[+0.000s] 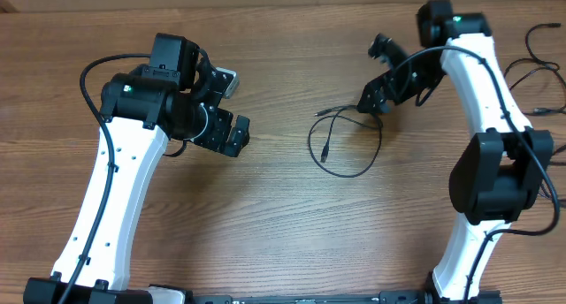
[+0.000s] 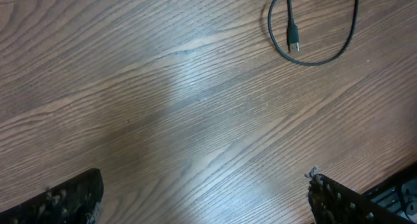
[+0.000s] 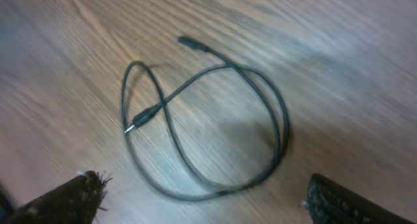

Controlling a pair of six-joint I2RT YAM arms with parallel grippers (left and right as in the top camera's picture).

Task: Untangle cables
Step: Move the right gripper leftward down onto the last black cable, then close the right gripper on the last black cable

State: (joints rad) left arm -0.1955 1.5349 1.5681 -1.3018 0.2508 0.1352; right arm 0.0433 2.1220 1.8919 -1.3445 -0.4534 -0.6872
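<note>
**Op:** Layout? Why parked like that?

**Me:** The table (image 1: 283, 238) is mostly bare wood. My left arm (image 1: 115, 198) covers the left half and my right arm (image 1: 482, 101) runs along the right side. That leaves the middle open between them, I'd guess so either side can reach in.

**Op:** Jaws?

**Me:** On my left gripper (image 1: 232, 105) they're spread wide and empty, well apart from the work. My right gripper (image 1: 375, 72) is also wide and empty, hanging over the far-right side of the cable (image 1: 345, 175). No contact that I can see. It reads as a pre-grasp.

**Op:** Cable state?

**Me:** It's one thin black cord, flat on the wood right of centre. It makes loops that cross more than once. The inner plug (image 3: 133, 125) lies inside the loops and the outer plug (image 3: 186, 40) pokes out past them. There are more thin cords (image 1: 529, 41) at the right edge, beyond my right arm.

**Op:** Room?

**Me:** Plenty to the left and toward my bases. The right edge is tight. I'd draw the inner plug out leftward.
</note>
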